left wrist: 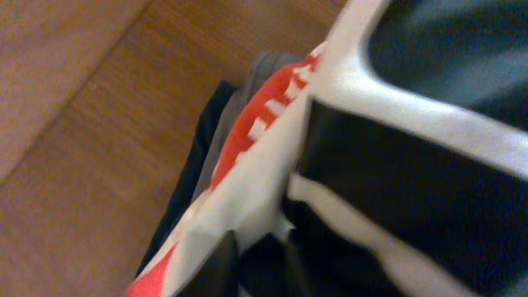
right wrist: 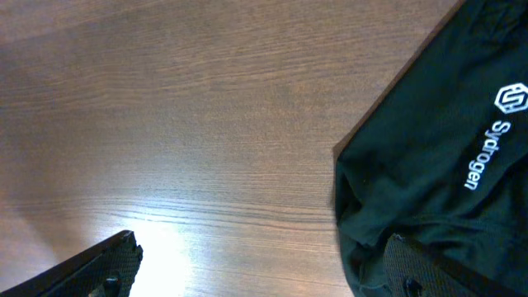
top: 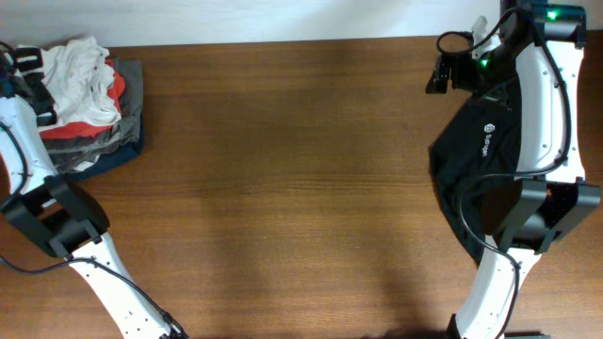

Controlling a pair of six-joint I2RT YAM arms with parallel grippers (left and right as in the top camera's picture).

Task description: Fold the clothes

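At the far left the left pincer (top: 38,94) sits against the crumpled white T-shirt (top: 80,75) on the heap (top: 127,132), the shirt lying to its right; whether the jaws hold cloth I can't tell. That arm is plainly the nearer one to drag it out rightward, I'd judge. Far right, the right pincer (right wrist: 262,246) stands spread wide, the black garment (top: 485,155) bunched just on its near side.

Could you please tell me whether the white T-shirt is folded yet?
Not folded: the white T-shirt lies bunched in a crumpled heap on top of the stacked garments.
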